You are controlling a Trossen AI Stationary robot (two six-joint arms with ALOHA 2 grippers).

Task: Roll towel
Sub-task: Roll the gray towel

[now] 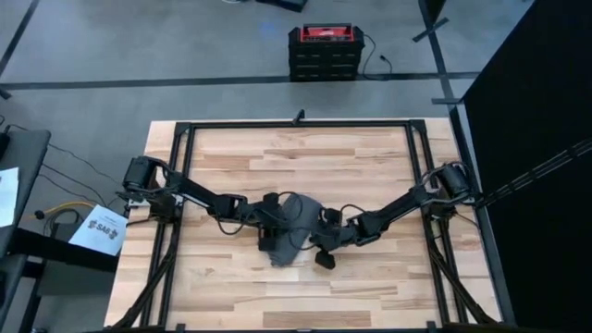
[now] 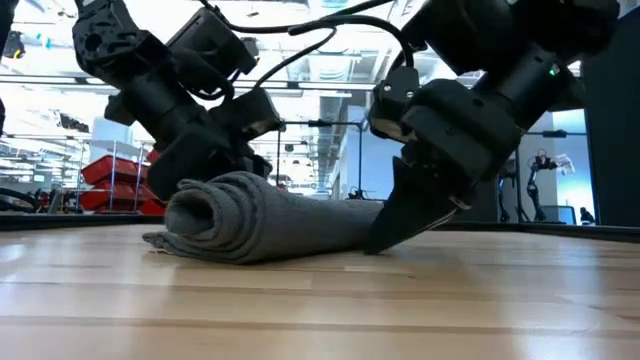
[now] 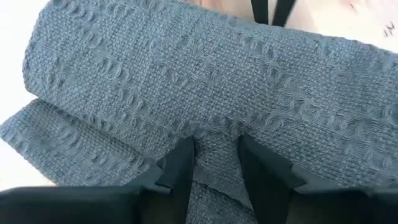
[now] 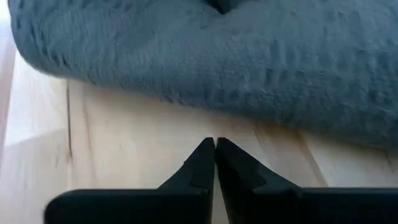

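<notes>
Pinching a towel (image 3: 205, 93) fold, the left tool (image 3: 214, 165) could unroll it by tugging; the right tool (image 4: 214, 163), closed and empty, rests on the worktop (image 4: 124, 143).

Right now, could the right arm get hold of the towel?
Probably yes. The right gripper sits shut on the bare table, just beside the rolled towel, with nothing between them. It would have to open first. The left gripper already pinches the towel.
</notes>
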